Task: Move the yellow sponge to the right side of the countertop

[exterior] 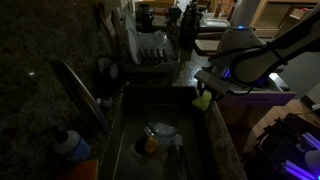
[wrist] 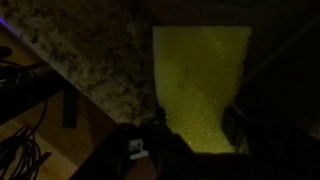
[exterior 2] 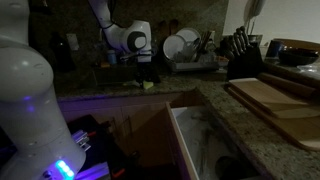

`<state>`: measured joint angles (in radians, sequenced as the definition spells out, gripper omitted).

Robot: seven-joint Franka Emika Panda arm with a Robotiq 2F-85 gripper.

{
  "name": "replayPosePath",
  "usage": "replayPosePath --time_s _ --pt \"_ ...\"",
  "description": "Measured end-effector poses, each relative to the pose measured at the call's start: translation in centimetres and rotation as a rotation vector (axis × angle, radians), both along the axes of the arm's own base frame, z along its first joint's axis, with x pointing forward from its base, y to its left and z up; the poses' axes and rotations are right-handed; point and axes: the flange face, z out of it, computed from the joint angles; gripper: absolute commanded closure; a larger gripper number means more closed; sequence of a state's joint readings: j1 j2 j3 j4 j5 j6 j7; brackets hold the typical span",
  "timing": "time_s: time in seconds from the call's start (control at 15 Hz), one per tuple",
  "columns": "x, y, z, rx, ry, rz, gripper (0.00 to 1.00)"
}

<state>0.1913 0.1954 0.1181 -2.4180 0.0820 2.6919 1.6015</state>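
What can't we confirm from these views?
- Grip: in the wrist view the gripper is a dark silhouette flanking the yellow sponge; contact unclear.
- Whether it is lifted or resting on the countertop: too small and dim in both exterior views.
- Contents of the sink: dim, blurred.

The counter (wrist: pixel 80 45) is dark, speckled stone around a sink (exterior: pixel 125 120). Its edge is right under the end effector (exterior: pixel 205 92), which pinches the yellow sponge (exterior: pixel 203 102) there. I cannot tell if the sponge touches the stone. A dish rack (exterior: pixel 150 50) stands near the end effector. Far from it lie a wooden board (exterior 2: pixel 270 100) and a knife block (exterior 2: pixel 243 55).
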Motion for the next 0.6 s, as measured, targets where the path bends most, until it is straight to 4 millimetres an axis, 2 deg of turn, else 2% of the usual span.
replayPosePath --time_s 0.2,0.27,0.33,0.47,0.6 --pt "0.4 -1.1 0.2 -0.002 -0.004 -0.034 0.94" --pt "0.7 -2.1 0.3 -0.004 -0.007 -0.055 0.97" --pt "1.2 -3.3 0.4 -0.006 -0.011 -0.082 0.94" --pt "2.2 -6.5 1.0 -0.011 -0.027 -0.147 0.96" --pt "3.1 -10.5 2.4 -0.014 -0.054 -0.226 0.95"
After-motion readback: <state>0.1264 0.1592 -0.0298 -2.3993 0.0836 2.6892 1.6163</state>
